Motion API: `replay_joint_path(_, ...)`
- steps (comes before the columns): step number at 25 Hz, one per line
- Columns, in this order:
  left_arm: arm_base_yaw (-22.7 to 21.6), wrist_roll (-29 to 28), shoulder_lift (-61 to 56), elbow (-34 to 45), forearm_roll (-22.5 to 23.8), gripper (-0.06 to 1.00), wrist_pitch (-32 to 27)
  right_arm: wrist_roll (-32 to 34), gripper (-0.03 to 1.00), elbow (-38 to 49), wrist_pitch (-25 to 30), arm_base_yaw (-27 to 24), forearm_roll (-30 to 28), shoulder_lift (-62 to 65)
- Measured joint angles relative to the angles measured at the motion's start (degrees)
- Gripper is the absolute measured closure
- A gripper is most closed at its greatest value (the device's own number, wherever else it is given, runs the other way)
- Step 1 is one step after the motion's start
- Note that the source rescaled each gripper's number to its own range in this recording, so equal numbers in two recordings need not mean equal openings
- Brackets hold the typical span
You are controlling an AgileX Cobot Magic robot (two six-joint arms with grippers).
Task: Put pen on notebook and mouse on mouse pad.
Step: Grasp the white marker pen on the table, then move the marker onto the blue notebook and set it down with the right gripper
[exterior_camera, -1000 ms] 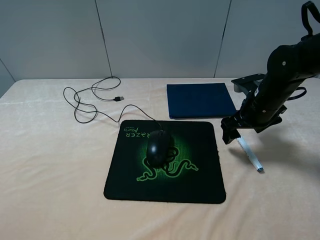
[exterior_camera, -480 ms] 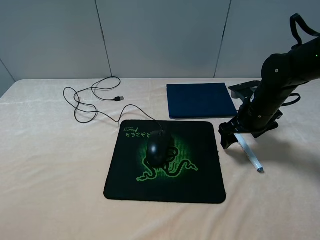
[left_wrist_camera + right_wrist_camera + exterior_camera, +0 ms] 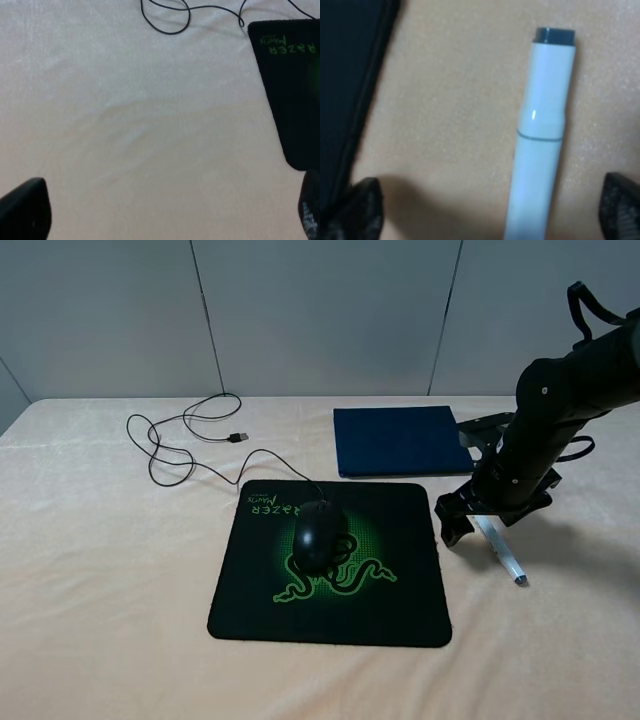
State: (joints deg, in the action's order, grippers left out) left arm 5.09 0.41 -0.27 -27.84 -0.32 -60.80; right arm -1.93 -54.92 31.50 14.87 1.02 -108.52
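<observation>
The white pen (image 3: 501, 552) lies on the cloth just right of the mouse pad (image 3: 400, 600), its bluish tip toward the table's front. My right gripper (image 3: 470, 520) is low over the pen's far end, open. In the right wrist view the pen (image 3: 540, 145) lies between the two fingertips of that gripper (image 3: 487, 212), apart from both. The black mouse (image 3: 318, 536) rests on the Razer mouse pad. Behind the pad, the navy notebook (image 3: 400, 440) lies flat. My left gripper (image 3: 167, 210) is open over bare cloth, and the exterior view does not show it.
The mouse cable (image 3: 170, 445) loops across the back left of the table and ends in a USB plug (image 3: 238, 437). The left wrist view shows the mouse pad's corner (image 3: 295, 100) and part of the cable (image 3: 170, 22). Cream cloth (image 3: 110, 590) covers the table.
My right arm has come down and slightly leftward, bringing its open gripper closer to the pen's far end. The pen, mouse and notebook have not moved.
</observation>
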Motion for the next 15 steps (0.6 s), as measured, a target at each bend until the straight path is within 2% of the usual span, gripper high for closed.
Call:
replay_joint_path(8,0.0,0.0,0.0,0.0,0.0,-0.05,0.0,0.0,0.76,0.0,0.1,0.0,0.0,-0.1)
replay_joint_path(11,0.0,0.0,0.0,0.0,0.0,-0.05,0.0,0.0,0.96,0.0,0.1,0.0,0.0,-0.1)
replay_joint_path(15,0.0,0.0,0.0,0.0,0.0,-0.05,0.0,0.0,0.97,0.0,0.1,0.0,-0.1,-0.1)
